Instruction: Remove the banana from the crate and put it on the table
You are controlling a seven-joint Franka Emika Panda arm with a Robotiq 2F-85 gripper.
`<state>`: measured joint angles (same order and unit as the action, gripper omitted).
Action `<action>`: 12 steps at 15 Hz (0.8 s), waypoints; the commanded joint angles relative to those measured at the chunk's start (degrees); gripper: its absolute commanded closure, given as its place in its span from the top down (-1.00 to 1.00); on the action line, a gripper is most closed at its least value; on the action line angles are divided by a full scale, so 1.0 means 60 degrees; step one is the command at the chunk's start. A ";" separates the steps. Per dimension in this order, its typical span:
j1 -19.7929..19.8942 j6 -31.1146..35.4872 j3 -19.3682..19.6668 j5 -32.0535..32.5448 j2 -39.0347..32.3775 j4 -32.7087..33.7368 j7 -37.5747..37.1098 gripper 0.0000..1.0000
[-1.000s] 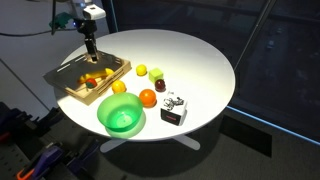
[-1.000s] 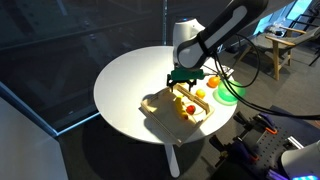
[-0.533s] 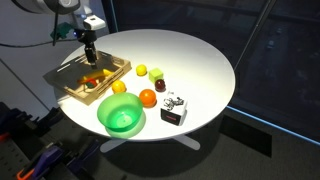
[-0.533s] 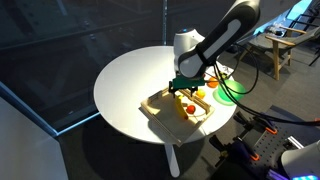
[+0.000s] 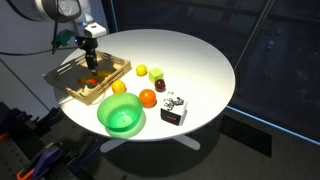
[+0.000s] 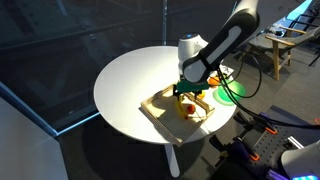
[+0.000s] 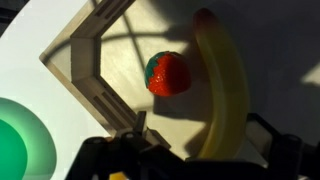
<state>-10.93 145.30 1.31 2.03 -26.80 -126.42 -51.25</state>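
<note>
The banana (image 7: 226, 75) lies in the light-wood crate (image 7: 92, 68) next to a red strawberry (image 7: 168, 73). In the wrist view my gripper (image 7: 201, 127) is open, with one finger on each side of the banana's near end. The left finger stands well clear of the fruit and the right finger is close to it. In both exterior views the gripper (image 5: 90, 64) (image 6: 188, 92) is low over the crate (image 5: 70, 88) (image 6: 157, 107), which sits near the edge of the round white table (image 5: 190, 55) (image 6: 130, 75). The banana is visible there.
A green bowl (image 5: 121, 118) (image 7: 14, 135) stands right beside the crate. An orange (image 5: 148, 97), a yellow ball (image 5: 119, 88), a yellow-green cube (image 5: 141, 70) (image 5: 156, 73), a dark item (image 5: 160, 86) and a small box (image 5: 173, 109) lie mid-table.
My gripper has moved down into the crate and a little along it, ending over the banana. The objects on the table have not moved.
</note>
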 commanded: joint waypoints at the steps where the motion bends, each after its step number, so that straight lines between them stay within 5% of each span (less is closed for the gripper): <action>1: -0.0143 0.0370 0.0161 -0.0001 -0.0135 -0.0079 0.0074 1.00; 12: -0.0154 0.0730 0.0165 -0.0110 -0.0491 0.0006 0.0194 1.00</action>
<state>-11.05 148.92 1.46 2.02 -29.36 -126.46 -51.25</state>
